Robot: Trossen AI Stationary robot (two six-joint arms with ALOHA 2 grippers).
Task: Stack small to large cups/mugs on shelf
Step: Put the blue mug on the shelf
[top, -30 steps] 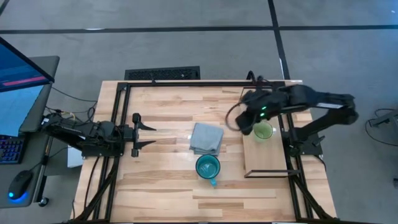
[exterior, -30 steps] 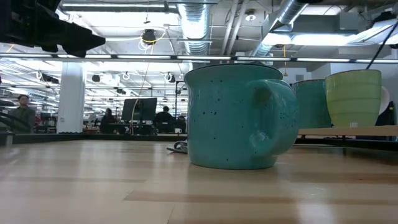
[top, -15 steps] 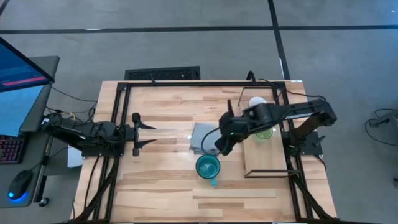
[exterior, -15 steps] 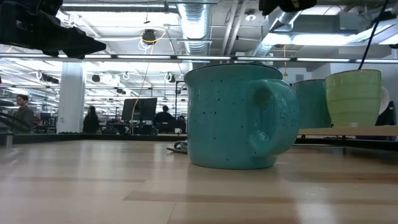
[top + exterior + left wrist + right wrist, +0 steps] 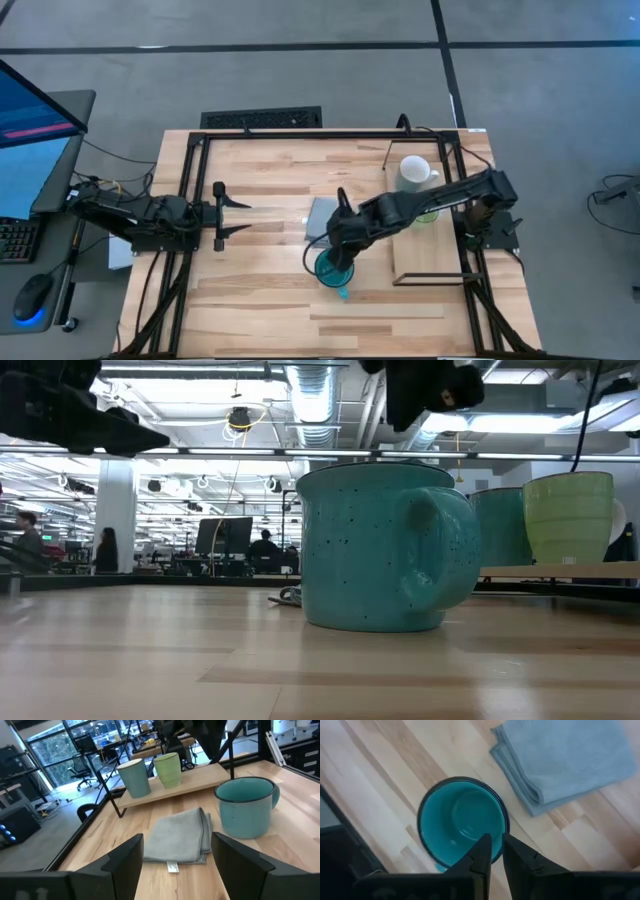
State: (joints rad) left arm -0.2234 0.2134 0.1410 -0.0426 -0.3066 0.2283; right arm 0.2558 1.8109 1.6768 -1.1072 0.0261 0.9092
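Observation:
The teal mug (image 5: 333,270) (image 5: 380,550) (image 5: 462,822) stands upright on its base on the table, handle toward the near edge. My right gripper (image 5: 341,250) (image 5: 496,851) (image 5: 430,395) hangs just above the mug's rim and clear of it. It points down, its fingers open by a narrow slit with nothing between them. The white mug (image 5: 412,172) and the green mug (image 5: 428,212) (image 5: 168,769) stand on the shelf (image 5: 430,255); my right arm partly covers the green one. My left gripper (image 5: 235,217) (image 5: 175,870) waits open at the table's left.
A folded grey-blue cloth (image 5: 328,220) (image 5: 182,837) lies flat just beyond the teal mug. The shelf's near half (image 5: 430,262) is bare wood inside its black wire edge. Black frame rails (image 5: 190,200) run along the table's sides.
My right gripper has left the green mug on the shelf. It has swung toward the table's left and near edge, come down and tipped further downward, ending above the teal mug. The white mug now shows from under the arm. No mug has moved.

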